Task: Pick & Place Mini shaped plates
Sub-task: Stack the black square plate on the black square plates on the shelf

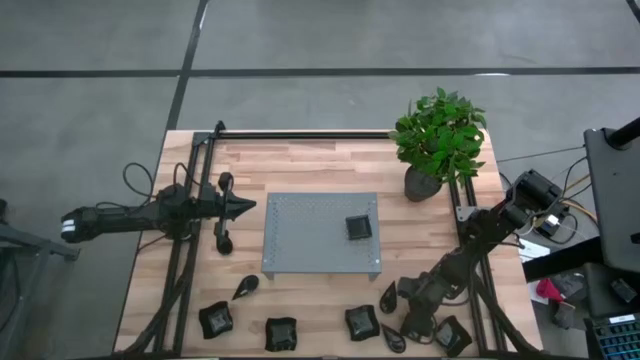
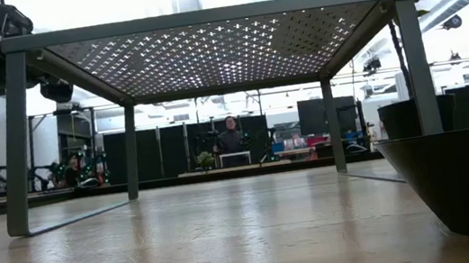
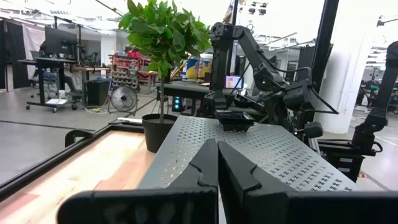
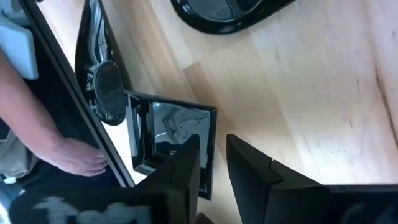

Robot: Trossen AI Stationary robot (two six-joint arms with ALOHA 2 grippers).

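Observation:
In the high view, several dark glossy mini plates lie along the table's near edge, among them a teardrop one (image 1: 244,287) and square ones (image 1: 216,319) (image 1: 281,333) (image 1: 361,322). One more plate (image 1: 358,227) sits on the grey perforated tray (image 1: 300,240). My right gripper (image 1: 415,325) hangs low over the near right group. In the right wrist view it (image 4: 213,171) is open by a narrow gap at a square plate (image 4: 165,134), one finger over the plate's inside and one outside its rim. My left gripper (image 1: 245,207) waits shut, left of the tray. My right gripper straddles the square plate's side rim (image 4: 211,121) from above, slanting down, one finger (image 4: 186,168) over the hollow and the other (image 4: 249,177) outside it. The plate lies flat on the table. I cannot tell whether either finger touches it.
A potted green plant (image 1: 438,140) stands at the tray's far right. A wavy plate (image 4: 230,12) and a teardrop plate (image 4: 99,68) lie near the square one. A dark frame rail (image 4: 74,106) runs beside it, with a person's hand (image 4: 68,155) beyond.

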